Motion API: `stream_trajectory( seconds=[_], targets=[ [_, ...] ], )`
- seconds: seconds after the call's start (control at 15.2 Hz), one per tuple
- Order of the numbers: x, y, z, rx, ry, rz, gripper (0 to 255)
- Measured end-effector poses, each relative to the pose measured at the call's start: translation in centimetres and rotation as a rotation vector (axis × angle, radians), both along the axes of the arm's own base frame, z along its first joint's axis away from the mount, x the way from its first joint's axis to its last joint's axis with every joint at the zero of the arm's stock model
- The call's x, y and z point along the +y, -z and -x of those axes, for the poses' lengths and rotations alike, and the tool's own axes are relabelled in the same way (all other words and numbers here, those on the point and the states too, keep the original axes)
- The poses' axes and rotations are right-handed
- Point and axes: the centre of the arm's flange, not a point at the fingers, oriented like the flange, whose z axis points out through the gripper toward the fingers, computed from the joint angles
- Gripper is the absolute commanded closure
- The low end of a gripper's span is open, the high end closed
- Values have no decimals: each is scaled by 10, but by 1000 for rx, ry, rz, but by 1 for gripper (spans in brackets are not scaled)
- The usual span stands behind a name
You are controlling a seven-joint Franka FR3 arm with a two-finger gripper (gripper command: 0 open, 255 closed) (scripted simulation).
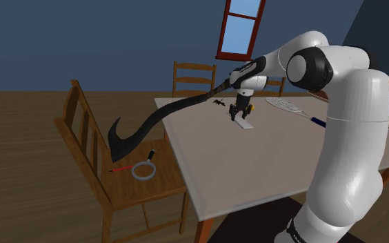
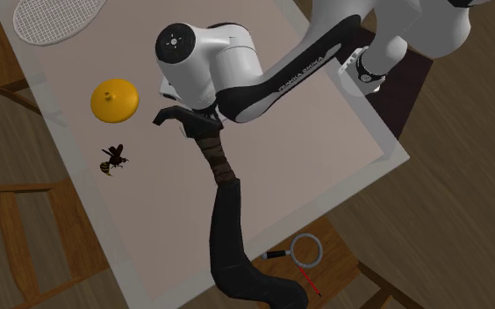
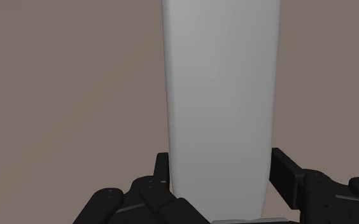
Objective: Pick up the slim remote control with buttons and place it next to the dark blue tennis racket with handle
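Hand (image 3: 218, 175) grasping plain pale grey remote (image 3: 219, 89), fingers (image 3: 285, 175) pressed on both long sides; remote flat on desk (image 3: 70, 95); racket (image 1: 286, 105) near hand, apart.

A pale table (image 1: 255, 166) bears a white remote (image 1: 242, 123), a racket (image 1: 286, 105), a round yellow object (image 2: 114, 99) and an insect (image 2: 112, 159), all apart.

The remote (image 3: 219, 95) (plain pale grey) looks smooth and matt, the table (image 1: 255, 166) matt, the chair (image 1: 162, 186) wooden.
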Motion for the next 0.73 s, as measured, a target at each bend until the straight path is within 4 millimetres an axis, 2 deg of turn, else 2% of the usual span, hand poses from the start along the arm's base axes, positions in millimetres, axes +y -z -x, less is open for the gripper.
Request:
stream_trajectory(
  seconds=[0.73],
  targets=[
    [0,-58,-1,0,0,0,255]
  ],
)
